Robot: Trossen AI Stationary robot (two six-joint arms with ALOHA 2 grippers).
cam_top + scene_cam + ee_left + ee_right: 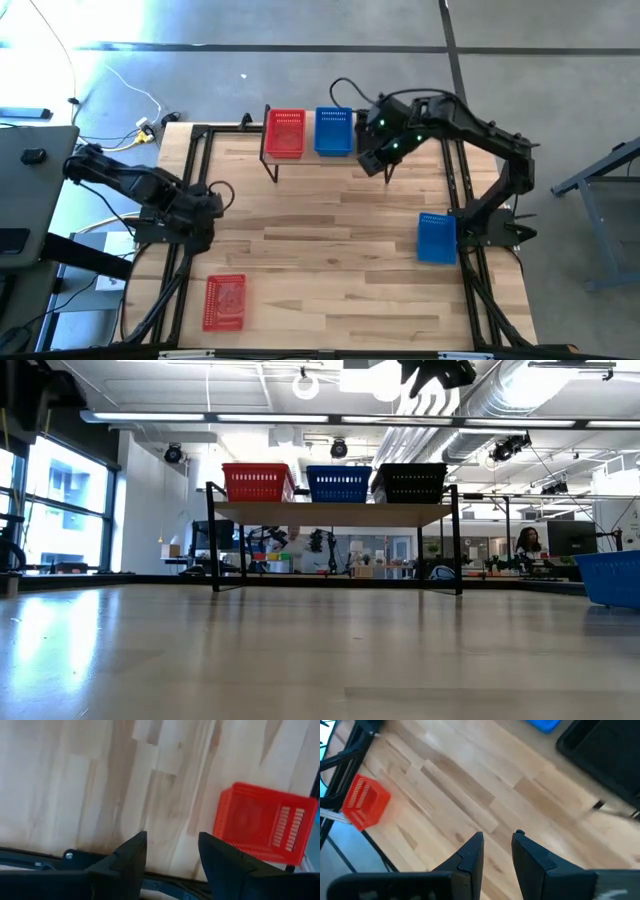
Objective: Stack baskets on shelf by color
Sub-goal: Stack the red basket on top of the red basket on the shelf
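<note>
The shelf [335, 513] stands at the table's far edge on thin black legs. On its plank sit a red basket [257, 482] [285, 133], a blue basket [339, 483] [333, 131] and a black basket [412, 482], which my right arm covers in the high view. Another blue basket [436, 238] [611, 576] rests on the table at the right. Another red basket [225, 301] [262, 827] [365, 802] lies near the near left corner. My right gripper [386, 165] [497, 842] hangs open, high above the shelf's right end [435, 380]. My left gripper [212, 198] [172, 845] is open over the table's left side.
Bare wooden tabletop [330, 250] spreads between the shelf and the two loose baskets. Black frame rails [185, 180] run along the table's left and right sides. A dark shape [600, 745] fills a corner of the right wrist view.
</note>
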